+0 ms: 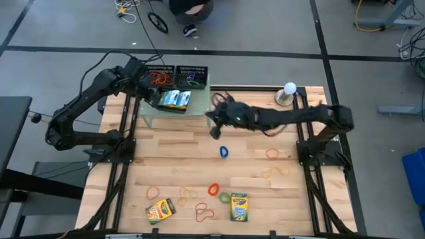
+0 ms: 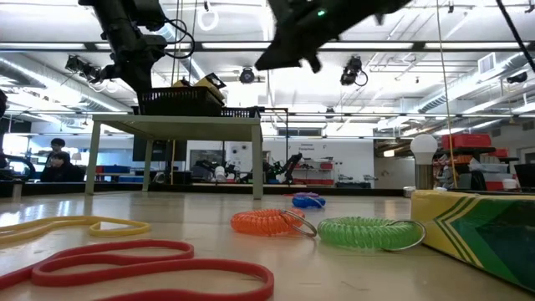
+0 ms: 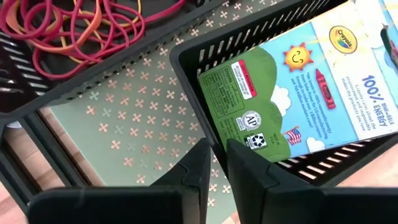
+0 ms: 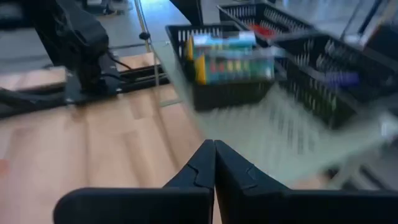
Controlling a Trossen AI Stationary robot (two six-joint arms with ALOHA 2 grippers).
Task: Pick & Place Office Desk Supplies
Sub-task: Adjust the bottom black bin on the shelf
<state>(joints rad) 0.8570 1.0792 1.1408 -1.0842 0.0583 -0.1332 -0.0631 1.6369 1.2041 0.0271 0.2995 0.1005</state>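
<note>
Black mesh trays (image 1: 171, 99) up on the shelf (image 1: 199, 109), already filled with rubber bands (image 3: 74, 28) and crayon boxes (image 3: 298, 93). Left gripper (image 3: 214, 158) pinching one tray's wall; right gripper (image 4: 213, 163) shut, empty. More bands (image 1: 224, 152), two boxes (image 1: 238, 206) still on the table (image 1: 179, 159).

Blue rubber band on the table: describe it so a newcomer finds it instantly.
Start at the wooden table in the high view. Near its middle, just in front of the right gripper, lies a blue rubber band. It is the only blue loop, lying alone.
</note>
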